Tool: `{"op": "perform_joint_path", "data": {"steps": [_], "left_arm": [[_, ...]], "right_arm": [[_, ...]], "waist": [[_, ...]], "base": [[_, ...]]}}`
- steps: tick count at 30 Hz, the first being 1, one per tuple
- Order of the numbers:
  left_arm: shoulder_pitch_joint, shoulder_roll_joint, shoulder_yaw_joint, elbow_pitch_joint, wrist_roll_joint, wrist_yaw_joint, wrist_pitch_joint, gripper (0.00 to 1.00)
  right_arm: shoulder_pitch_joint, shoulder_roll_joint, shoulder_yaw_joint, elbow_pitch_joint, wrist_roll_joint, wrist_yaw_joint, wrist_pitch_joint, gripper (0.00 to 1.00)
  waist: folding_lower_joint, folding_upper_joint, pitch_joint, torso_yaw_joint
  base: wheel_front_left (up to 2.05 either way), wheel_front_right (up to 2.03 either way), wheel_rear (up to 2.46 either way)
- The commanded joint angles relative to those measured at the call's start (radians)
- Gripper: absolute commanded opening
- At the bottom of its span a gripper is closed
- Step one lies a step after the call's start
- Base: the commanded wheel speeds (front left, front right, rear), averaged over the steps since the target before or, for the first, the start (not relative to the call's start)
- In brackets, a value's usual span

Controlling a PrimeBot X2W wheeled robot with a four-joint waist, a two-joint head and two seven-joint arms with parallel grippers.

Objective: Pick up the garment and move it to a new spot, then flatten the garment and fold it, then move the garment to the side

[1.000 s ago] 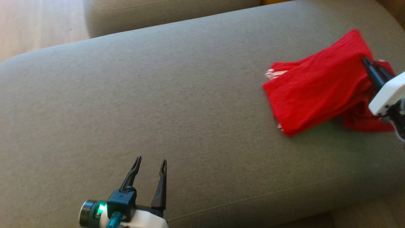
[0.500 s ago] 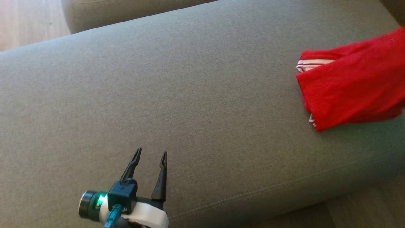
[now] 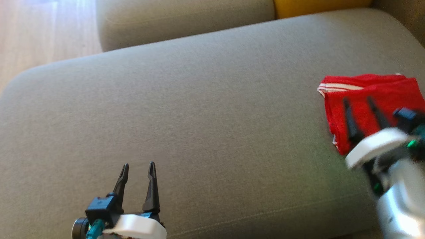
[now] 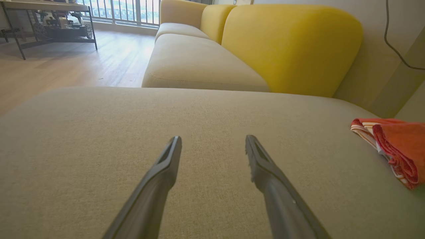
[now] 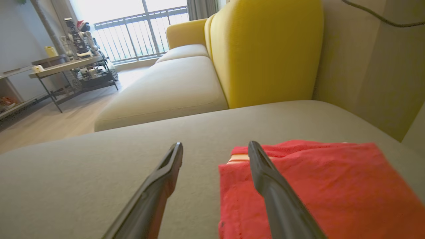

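The garment, a red fabric item folded into a compact stack, lies on the grey sofa seat cushion at the 3 o'clock edge of the head view. A white-striped hem is exposed at its 10 o'clock corner. The right end effector enters from the 4 o'clock corner with its fingers spread and pointing toward 11 o'clock. It is released and grasps nothing. In the right wrist view, the right end effector has one finger over the garment near its 10 o'clock corner and the other over bare cushion. Whether either finger contacts the fabric cannot be determined. The left end effector is at 7 o'clock in the head view, also released, with both fingers apart above bare cushion, well apart from the garment. The left wrist view shows the left end effector aimed across the cushion, with the garment at 3 o'clock. A yellow back cushion stands at 1 o'clock, and wooden floor shows at 10 o'clock in the head view.
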Motion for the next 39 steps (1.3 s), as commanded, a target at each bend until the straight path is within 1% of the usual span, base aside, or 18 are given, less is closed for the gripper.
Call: {"op": "perform_joint_path", "data": {"steps": [1, 5, 9, 12, 14, 18, 22, 25, 38, 39], "left_arm": [[-0.023, -0.008, 0.036, -0.043, -0.016, 0.008, -0.012, 1.00], [-0.017, -0.008, 0.055, -0.063, -0.041, 0.023, -0.012, 1.00], [-0.004, -0.008, 0.069, -0.074, -0.044, 0.030, -0.012, 1.00], [0.009, -0.008, 0.079, -0.077, -0.027, 0.027, -0.012, 1.00], [0.013, -0.008, 0.080, -0.077, -0.013, 0.023, -0.012, 1.00], [0.033, -0.007, 0.085, -0.082, 0.056, -0.005, -0.012, 1.00], [0.064, -0.004, 0.092, -0.091, 0.107, -0.033, -0.012, 1.00], [0.089, -0.004, 0.106, -0.090, 0.125, -0.052, -0.012, 1.00], [0.109, -0.007, 0.116, -0.077, 0.140, -0.084, -0.012, 1.00], [0.141, 0.001, 0.083, -0.047, 0.130, -0.081, 0.000, 0.00]], "right_arm": [[0.031, 0.017, 0.034, -0.074, -0.015, 0.000, -0.022, 1.00], [0.147, 0.095, 0.062, -0.190, -0.071, 0.000, -0.052, 1.00], [0.248, 0.153, 0.022, -0.304, -0.130, 0.000, -0.062, 1.00], [0.325, 0.169, 0.018, -0.403, -0.193, 0.000, -0.062, 1.00], [0.351, 0.171, 0.020, -0.426, -0.206, 0.000, -0.062, 1.00], [0.440, 0.172, 0.052, -0.489, -0.204, 0.000, -0.062, 1.00], [0.503, 0.173, 0.076, -0.516, -0.220, 0.000, -0.062, 1.00], [0.536, 0.173, 0.083, -0.527, -0.214, 0.000, -0.063, 1.00], [0.556, 0.173, 0.106, -0.532, -0.199, 0.000, -0.063, 1.00], [0.589, 0.176, 0.081, -0.494, -0.207, 0.000, -0.053, 0.00]], "waist": [[0.0000, 0.0000, -0.028, 0.030], [0.0000, 0.0000, -0.053, 0.066], [0.0000, 0.0000, -0.080, 0.106], [0.0000, 0.0000, -0.097, 0.130], [0.0000, 0.0000, -0.102, 0.136], [0.0000, 0.0000, -0.124, 0.155], [0.0000, 0.0000, -0.141, 0.161], [0.0000, 0.0000, -0.152, 0.159], [0.0000, 0.0000, -0.169, 0.149], [0.0000, 0.0000, -0.169, 0.149]], "base": [[0.00, 0.00, 0.00], [0.00, 0.00, 0.00], [0.00, 0.00, 0.00], [0.00, 0.00, 0.00], [0.00, 0.00, 0.00], [0.00, 0.00, 0.00], [0.00, 0.00, 0.00], [0.00, 0.00, 0.00], [0.00, 0.00, 0.00], [0.00, 0.00, 0.00]]}}
